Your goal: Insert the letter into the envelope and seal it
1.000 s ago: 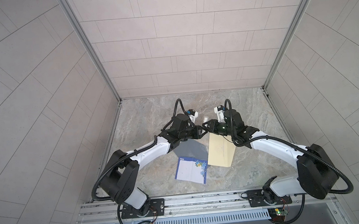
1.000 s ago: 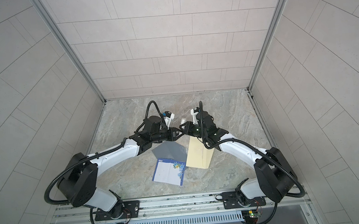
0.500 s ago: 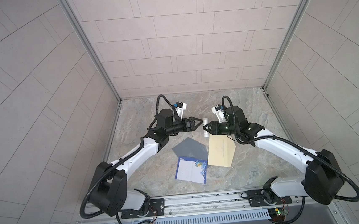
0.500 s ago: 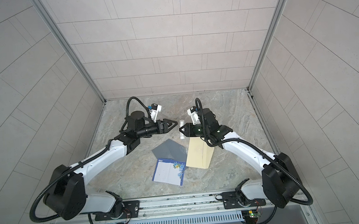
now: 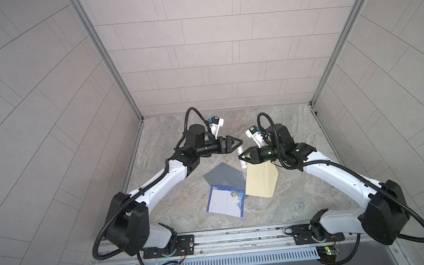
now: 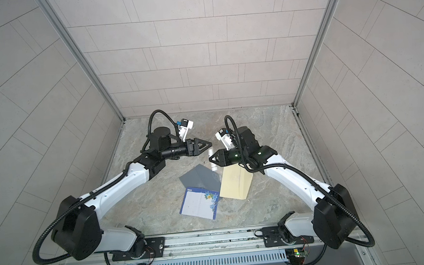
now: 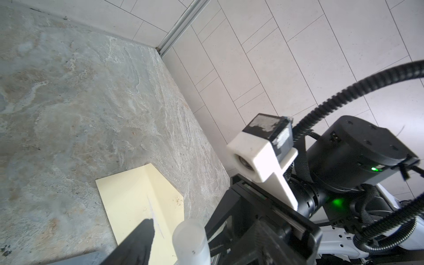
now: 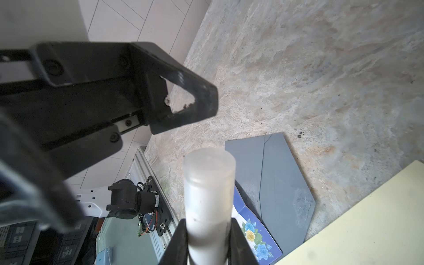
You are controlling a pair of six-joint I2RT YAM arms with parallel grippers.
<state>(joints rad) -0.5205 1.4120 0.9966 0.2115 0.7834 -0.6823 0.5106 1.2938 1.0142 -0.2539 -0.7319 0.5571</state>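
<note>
Gluing step: right end effector (image 8: 207,231) holds a white plastic tube (image 8: 210,183); left end effector (image 5: 236,144) is wide, empty. Next, probably uncapping.

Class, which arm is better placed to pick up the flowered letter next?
Left. The left gripper is open and empty; the right gripper is shut on a white tube. The letter lies flat between both arms.

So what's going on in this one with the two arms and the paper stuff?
The right gripper is clamped on a white tube, probably a glue stick, held above the table. The left gripper faces it, jaws open and empty. The flowered letter lies flat on the table against the grey envelope, with a cream envelope alongside. The letter is not in an envelope yet.
</note>
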